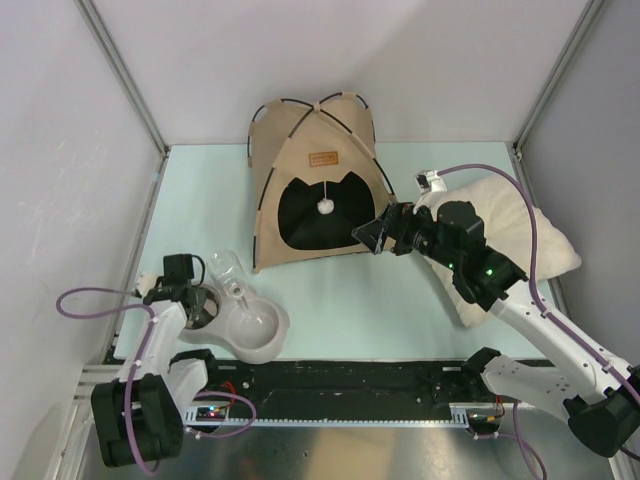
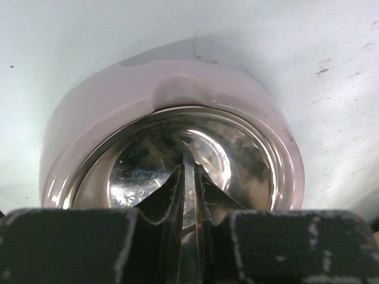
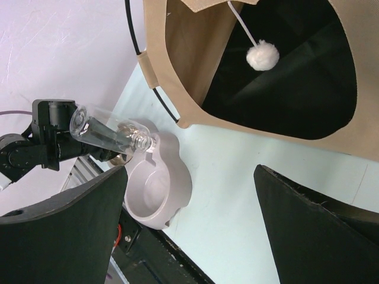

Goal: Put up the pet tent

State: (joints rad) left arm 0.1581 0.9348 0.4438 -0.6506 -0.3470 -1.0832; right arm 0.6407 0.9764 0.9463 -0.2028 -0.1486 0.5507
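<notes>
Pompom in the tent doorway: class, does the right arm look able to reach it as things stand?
Probably yes: the open right gripper sits just before the doorway, with nothing between it and the pompom.

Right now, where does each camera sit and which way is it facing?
Top external: above and behind the bases, looking down on the pet tent, both arms showing.
Left wrist: down into the pet bowl's steel dish, left tool nearly shut.
Right wrist: raised, toward the tent's doorway, right tool open.
Both wrist views share the bowl.
</notes>
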